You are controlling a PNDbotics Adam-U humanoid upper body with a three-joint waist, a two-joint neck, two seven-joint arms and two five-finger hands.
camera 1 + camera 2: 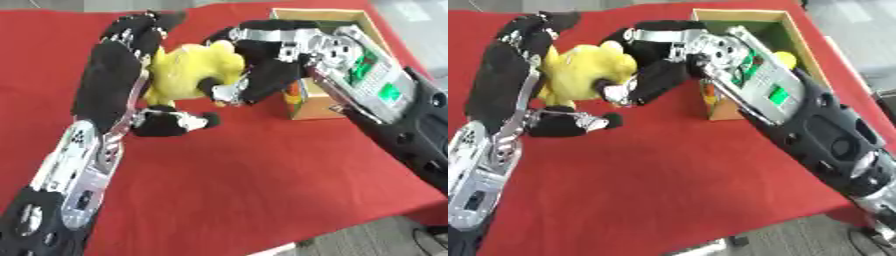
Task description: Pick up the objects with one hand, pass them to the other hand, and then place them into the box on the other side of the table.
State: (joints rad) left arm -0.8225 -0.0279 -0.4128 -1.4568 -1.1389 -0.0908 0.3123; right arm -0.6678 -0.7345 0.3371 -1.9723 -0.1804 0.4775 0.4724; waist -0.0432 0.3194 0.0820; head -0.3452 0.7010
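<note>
Both hands on yellow plush toy point(188, 70) above red cloth point(262, 180): my left hand point(122, 65) open round its left side, right hand point(254, 75) fingers pinching its right; cardboard box point(350, 17) just behind right hand

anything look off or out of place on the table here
Nothing stands out. The yellow soft toy is held between the left hand and right hand above the red cloth, mid-handover. The cardboard box stands upright at the right side.
</note>
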